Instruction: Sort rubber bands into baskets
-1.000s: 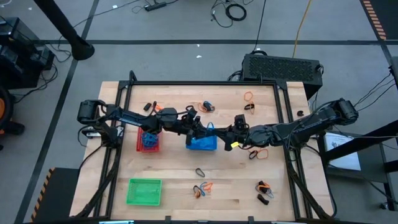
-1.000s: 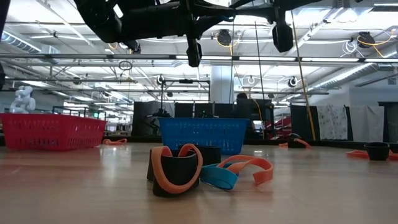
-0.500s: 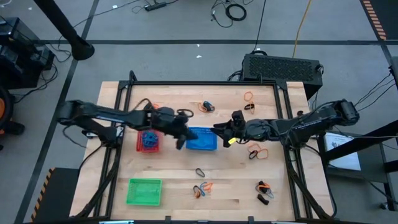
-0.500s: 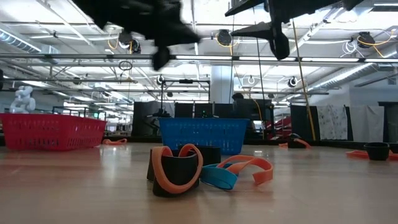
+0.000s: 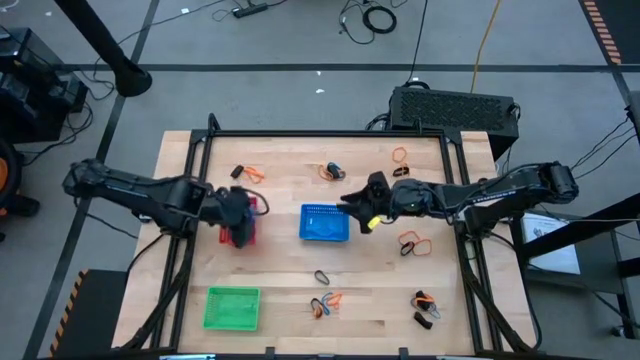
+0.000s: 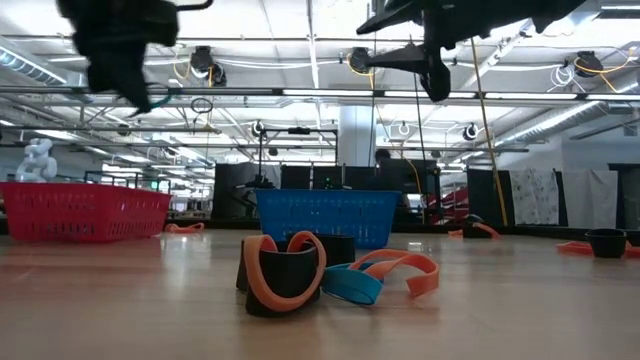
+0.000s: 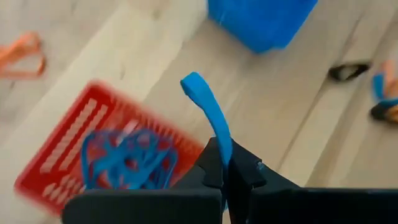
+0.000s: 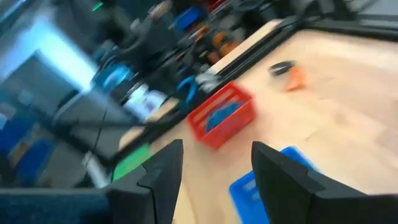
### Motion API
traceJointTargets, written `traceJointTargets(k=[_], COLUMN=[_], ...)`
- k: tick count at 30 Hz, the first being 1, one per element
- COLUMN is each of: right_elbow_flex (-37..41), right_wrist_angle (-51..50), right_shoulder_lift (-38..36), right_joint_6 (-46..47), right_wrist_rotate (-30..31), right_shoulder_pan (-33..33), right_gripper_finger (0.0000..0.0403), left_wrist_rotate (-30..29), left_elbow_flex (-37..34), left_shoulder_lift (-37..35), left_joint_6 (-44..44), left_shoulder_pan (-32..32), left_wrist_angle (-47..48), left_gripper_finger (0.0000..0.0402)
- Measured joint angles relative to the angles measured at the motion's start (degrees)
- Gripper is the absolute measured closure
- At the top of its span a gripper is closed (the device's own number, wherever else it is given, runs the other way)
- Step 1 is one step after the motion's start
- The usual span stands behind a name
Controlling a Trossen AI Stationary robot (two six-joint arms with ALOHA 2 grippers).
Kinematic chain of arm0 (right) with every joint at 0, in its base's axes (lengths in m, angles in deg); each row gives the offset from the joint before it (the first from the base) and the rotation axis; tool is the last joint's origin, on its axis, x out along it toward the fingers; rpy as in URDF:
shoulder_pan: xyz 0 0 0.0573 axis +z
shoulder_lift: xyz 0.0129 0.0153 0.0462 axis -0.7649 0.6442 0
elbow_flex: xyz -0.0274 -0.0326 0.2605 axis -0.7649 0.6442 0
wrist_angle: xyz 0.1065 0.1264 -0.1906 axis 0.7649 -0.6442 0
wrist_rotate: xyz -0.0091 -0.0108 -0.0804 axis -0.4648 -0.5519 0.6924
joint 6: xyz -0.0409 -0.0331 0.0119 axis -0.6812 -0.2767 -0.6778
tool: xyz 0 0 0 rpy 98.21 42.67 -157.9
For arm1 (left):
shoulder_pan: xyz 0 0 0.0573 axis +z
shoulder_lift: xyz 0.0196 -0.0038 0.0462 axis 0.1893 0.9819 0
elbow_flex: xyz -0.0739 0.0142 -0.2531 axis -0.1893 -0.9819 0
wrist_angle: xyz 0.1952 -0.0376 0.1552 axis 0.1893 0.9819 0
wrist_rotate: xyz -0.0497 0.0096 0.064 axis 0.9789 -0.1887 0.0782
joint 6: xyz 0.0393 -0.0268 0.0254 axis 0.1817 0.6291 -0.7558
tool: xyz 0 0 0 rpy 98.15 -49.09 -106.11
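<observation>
Above the red basket (image 7: 62, 155), already holding blue loops, the left gripper (image 7: 227, 171) pinches a thin blue rubber band (image 7: 208, 112); the right gripper (image 8: 214, 168) hangs spread.

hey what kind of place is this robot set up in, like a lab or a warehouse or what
Most likely a large industrial-style lab or workshop hall. The low view shows a high open ceiling with beams and pipes and equipment racks behind the wooden table; the high view shows cables lying on a grey concrete floor.
</observation>
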Motion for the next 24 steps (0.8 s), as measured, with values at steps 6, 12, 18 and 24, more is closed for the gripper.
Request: traceJointTargets(k=[6,12,18,24], right_elbow_flex=[0.0,0.0,0.0,0.02], right_wrist_angle=[-1.69,-8.91,-23.45,-39.98], right_shoulder_lift=[0.0,0.0,0.0,0.02], right_joint_6=[-8.84,-10.46,4.79,27.99], right_wrist_rotate=[-8.84,-16.03,-22.93,-32.63], right_shoulder_pan=[3.38,9.71,17.13,24.25], right_gripper_finger=[0.022,0.022,0.022,0.022], left_wrist_rotate=[-0.62,-0.23,1.02,1.13], left_elbow_flex=[0.0,-0.02,-0.02,-0.02], left_shoulder_lift=[3.55,8.77,13.17,15.26], left_joint_6=[2.94,2.91,-0.15,-1.68], left_shoulder_pan=[-2.88,-2.96,-2.96,-2.96], left_wrist_angle=[6.95,9.37,10.19,10.19], left_gripper_finger=[0.0401,0.0401,0.0402,0.0401])
